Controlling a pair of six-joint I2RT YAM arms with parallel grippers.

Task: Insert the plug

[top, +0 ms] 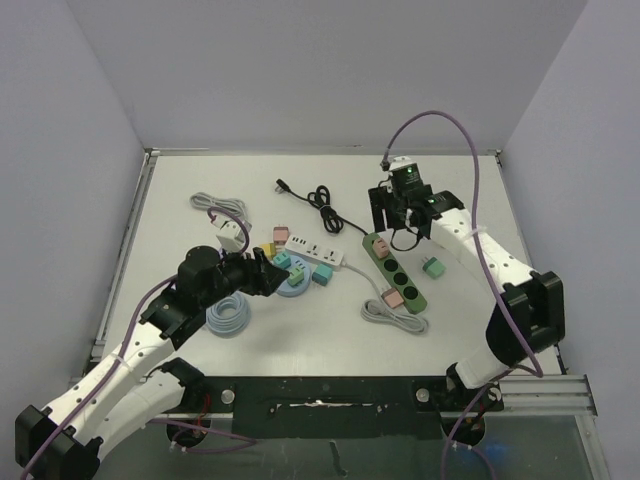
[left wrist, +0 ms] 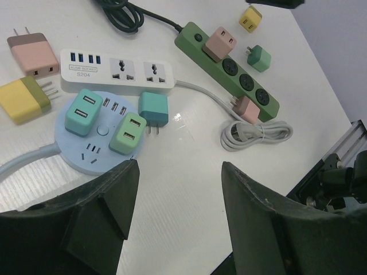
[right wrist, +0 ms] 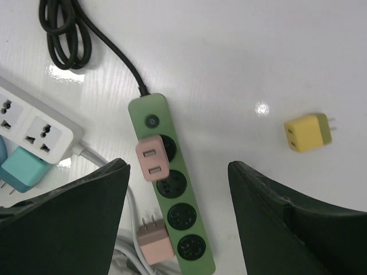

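My right claw hangs tilted above the green strip with its jaws wide and nothing between them. I read that as a pose for reaching rather than for pulling clear. The pink plug stands in the first socket just below the switch, and neither finger touches it. It overhangs the strip's left edge a little. From above I cannot tell whether the prongs are fully home, so I judge the insertion as likely done but unproven. A second pink plug lies loose against the strip's far end beside the coiled white cable. The yellow plug lies well apart on the table, and looks to be the next one to grasp. My left claw is also spread and empty. It is held high near the round hub, where two green plugs are already seated and a teal plug lies just beside it. I take that as waiting, clear of the right arm. Before reaching on I would look at the pink plug from a lower angle, since a half-seated plug could tip.
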